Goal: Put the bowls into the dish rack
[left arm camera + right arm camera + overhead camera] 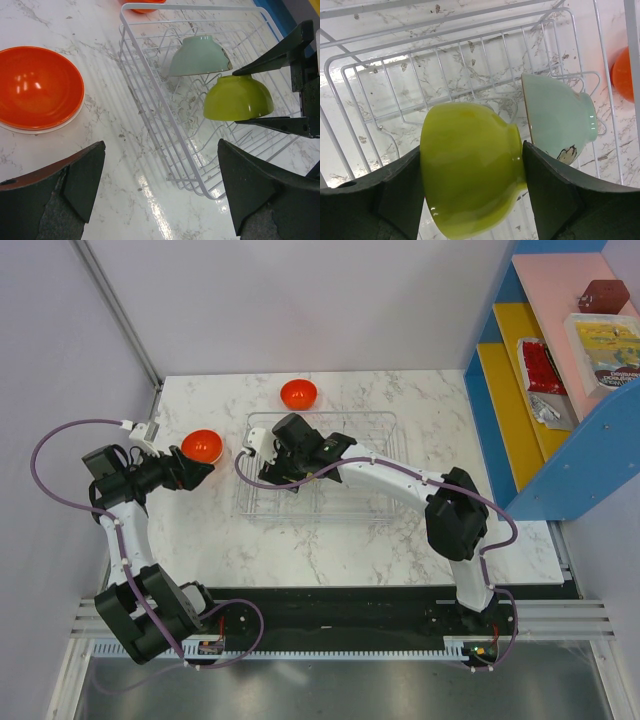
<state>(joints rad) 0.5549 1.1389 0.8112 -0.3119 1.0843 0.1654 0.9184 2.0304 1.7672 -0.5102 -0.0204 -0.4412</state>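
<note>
The green bowl (470,170) is clamped between the fingers of the right gripper (472,197), with its foot against one finger and its mouth side against the other. It is held within the outline of the dish rack (330,508), just beside a pale green bowl (197,55) already lodged among the wires. The tipped attitude is judged to suit the dividers, so that the bowl can be stood on edge to drain as its neighbour does. Whether the green bowl rests on the wires cannot be told. The left gripper (160,200) is held fully open and empty above the worktop (400,550), near an orange bowl (37,85) that stands outside the rack. It is probably staged there for the next pick. A second orange bowl (298,393) is placed beyond the rack's far edge. In the top view both bowls at the rack are hidden beneath the right arm and are revealed only by the wrist views. The full layout of both orange bowls is given by the top view alone.
</note>
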